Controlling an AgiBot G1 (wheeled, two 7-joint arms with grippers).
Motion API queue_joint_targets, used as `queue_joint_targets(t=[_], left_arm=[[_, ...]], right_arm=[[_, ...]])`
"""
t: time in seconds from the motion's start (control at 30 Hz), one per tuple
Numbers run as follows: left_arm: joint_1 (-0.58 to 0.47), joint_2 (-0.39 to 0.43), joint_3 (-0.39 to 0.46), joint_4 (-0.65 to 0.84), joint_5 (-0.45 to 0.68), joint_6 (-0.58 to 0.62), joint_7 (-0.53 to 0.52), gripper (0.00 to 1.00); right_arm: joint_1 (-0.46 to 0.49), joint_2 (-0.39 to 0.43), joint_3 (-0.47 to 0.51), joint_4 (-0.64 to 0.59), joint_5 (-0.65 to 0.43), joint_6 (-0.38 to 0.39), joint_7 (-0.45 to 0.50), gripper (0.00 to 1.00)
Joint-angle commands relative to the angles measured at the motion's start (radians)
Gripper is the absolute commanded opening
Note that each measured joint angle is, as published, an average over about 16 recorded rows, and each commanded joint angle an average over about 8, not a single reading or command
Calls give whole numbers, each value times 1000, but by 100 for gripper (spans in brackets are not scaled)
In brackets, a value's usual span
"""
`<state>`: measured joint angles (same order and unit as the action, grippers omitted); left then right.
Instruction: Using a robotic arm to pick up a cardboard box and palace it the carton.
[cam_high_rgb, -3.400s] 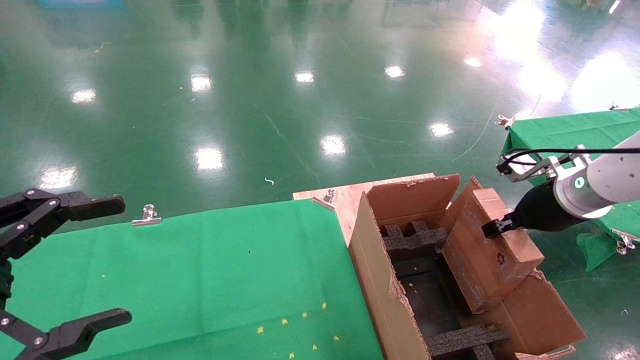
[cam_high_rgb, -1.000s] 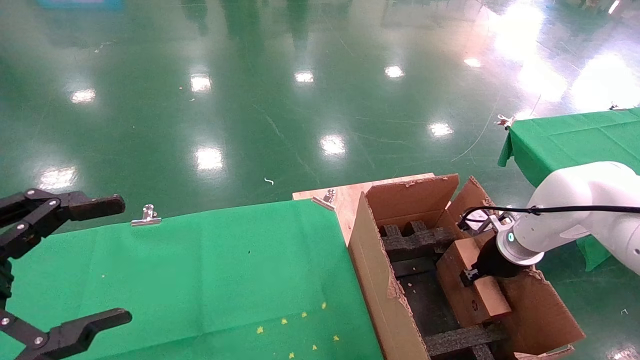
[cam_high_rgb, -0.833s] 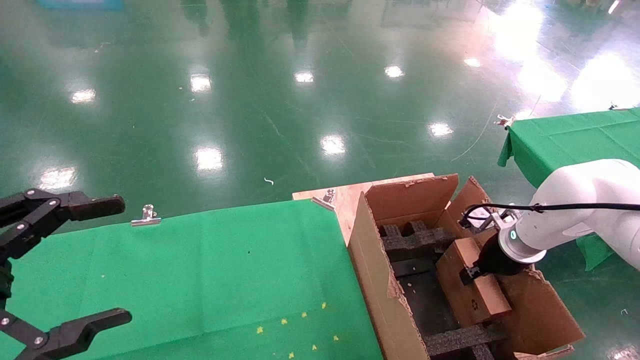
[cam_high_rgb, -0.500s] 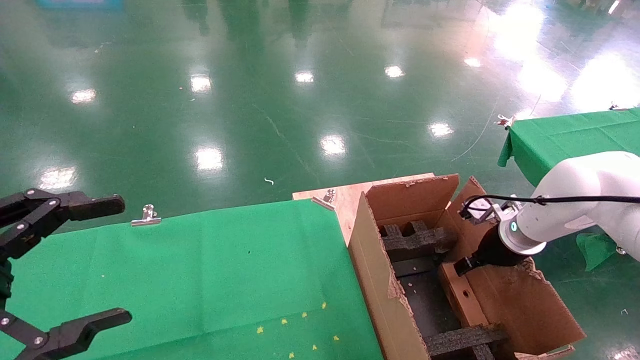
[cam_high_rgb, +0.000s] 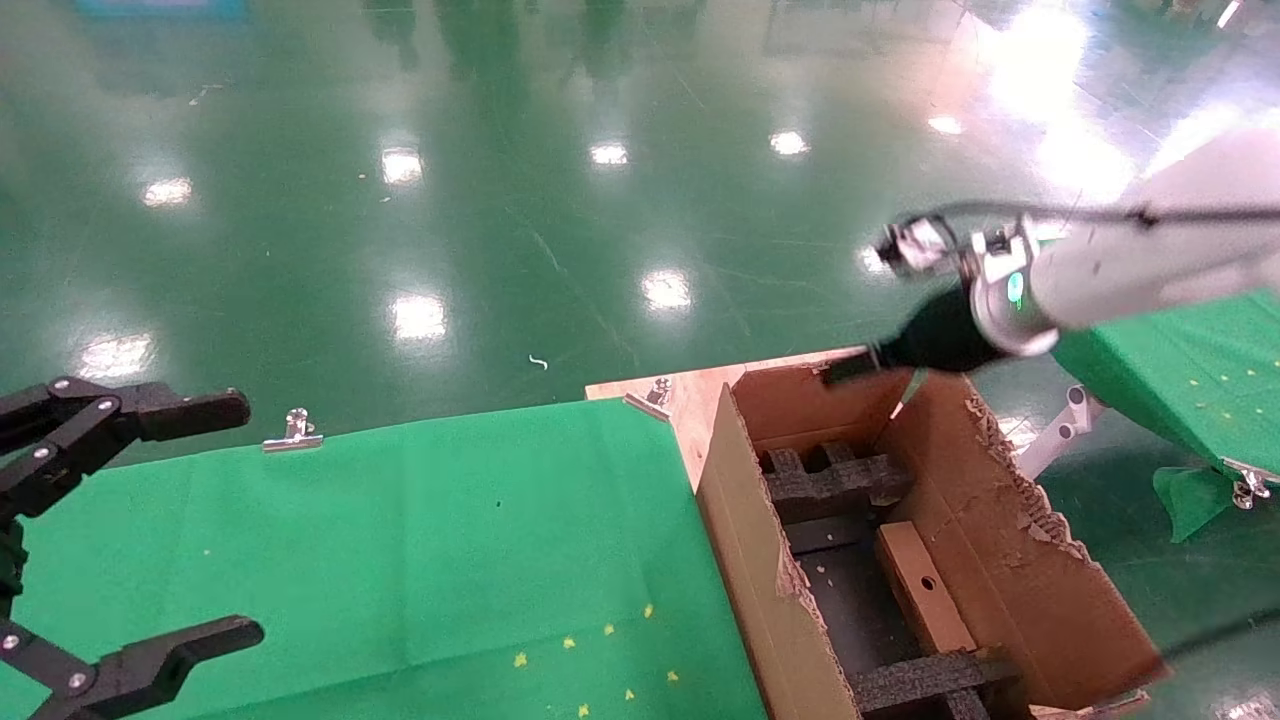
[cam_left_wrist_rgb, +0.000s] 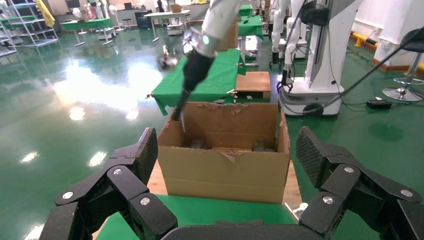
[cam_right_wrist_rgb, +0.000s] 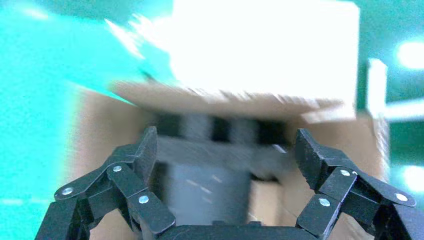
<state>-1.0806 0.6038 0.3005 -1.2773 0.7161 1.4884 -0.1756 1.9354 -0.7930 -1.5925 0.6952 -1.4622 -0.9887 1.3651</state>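
Since 0.5 s ago my right pincer (cam_high_rgb: 850, 368) rose, jaws wide open w/ nothing held, above carton (cam_high_rgb: 760, 560) rim at 12 o'clock. Cardboard box (cam_high_rgb: 925, 590) inside. Risk: snagging torn flap.

— What's holding everything up?
— A table (cam_high_rgb: 420, 520) under a green cloth (cam_high_rgb: 330, 560), clipped at the far edge by a metal clip (cam_high_rgb: 292, 432).
— And on it?
— Yellow specks (cam_high_rgb: 600, 655) near the front edge; the carton (cam_high_rgb: 760, 590) stands at its right end, by a bare wooden corner (cam_high_rgb: 690, 392).
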Motion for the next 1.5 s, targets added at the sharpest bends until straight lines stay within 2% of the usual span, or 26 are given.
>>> queue_joint_targets(t=[0.03,0.27,0.5,0.63,0.77,0.97,1.5], left_arm=[[0,0,0,0,0,0,0,100],[0,0,0,0,0,0,0,100],[0,0,1,0,0,0,0,100],[0,0,1,0,-1,-1,0,100],[0,-1,1,0,-1,-1,0,100],[0,-1,1,1,-1,-1,1,100],[0,-1,2,1,-1,-1,1,100]], right_arm=[[42,9,26,30,31,-16,-14,100],[130,53,108,99,190,-144,-49,100],[168,67,165,72,345,-309,-47,100],[173,68,176,62,376,-344,-46,100],[162,68,183,67,372,-339,-57,100],[95,76,258,101,396,-350,-131,100],[-182,107,564,243,493,-395,-434,100]])
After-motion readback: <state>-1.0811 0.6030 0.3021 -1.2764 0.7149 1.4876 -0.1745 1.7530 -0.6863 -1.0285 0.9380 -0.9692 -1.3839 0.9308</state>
